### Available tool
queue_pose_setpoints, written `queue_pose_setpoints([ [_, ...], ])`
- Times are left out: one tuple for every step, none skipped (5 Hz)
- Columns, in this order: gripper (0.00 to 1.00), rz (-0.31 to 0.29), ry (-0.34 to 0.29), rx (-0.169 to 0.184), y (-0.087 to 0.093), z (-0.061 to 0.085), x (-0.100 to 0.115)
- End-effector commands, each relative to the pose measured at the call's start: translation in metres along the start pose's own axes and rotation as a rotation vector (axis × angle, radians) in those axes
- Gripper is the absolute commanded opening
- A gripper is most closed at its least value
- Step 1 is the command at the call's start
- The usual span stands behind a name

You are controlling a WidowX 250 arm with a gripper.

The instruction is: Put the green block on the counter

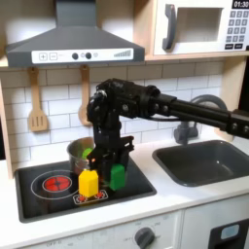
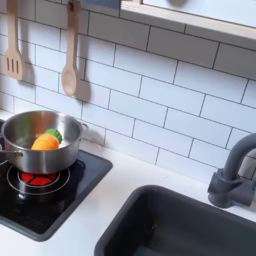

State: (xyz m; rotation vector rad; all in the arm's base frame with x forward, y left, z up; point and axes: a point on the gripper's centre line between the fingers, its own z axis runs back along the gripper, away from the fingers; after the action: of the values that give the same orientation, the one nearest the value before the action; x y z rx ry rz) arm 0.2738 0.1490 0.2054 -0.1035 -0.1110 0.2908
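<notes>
Gripper (image 1: 119, 165) fingers look clamped on the green block (image 1: 118, 177) over the stovetop (image 1: 39, 195); we should lift clear of the yellow block (image 1: 88, 183) beside it, then carry it off the stovetop to the white counter (image 1: 180, 199)

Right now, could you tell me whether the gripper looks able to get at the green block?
Probably yes: the gripper sits right over the green block on the stovetop, with nothing between them.

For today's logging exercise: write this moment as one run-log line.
gripper: over small green cube block, grip unclear | block: on black stovetop, beside yellow block | white counter: not reached
</notes>
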Motion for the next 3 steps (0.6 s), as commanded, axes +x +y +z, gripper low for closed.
queue_pose_setpoints([
  [0.00,0.081,-0.018,0.011,0.017,-0.005,0.033],
  [0.00,0.137,-0.046,0.020,0.028,-0.009,0.056],
  [0.00,0.202,-0.047,0.047,0.045,-0.018,0.072],
])
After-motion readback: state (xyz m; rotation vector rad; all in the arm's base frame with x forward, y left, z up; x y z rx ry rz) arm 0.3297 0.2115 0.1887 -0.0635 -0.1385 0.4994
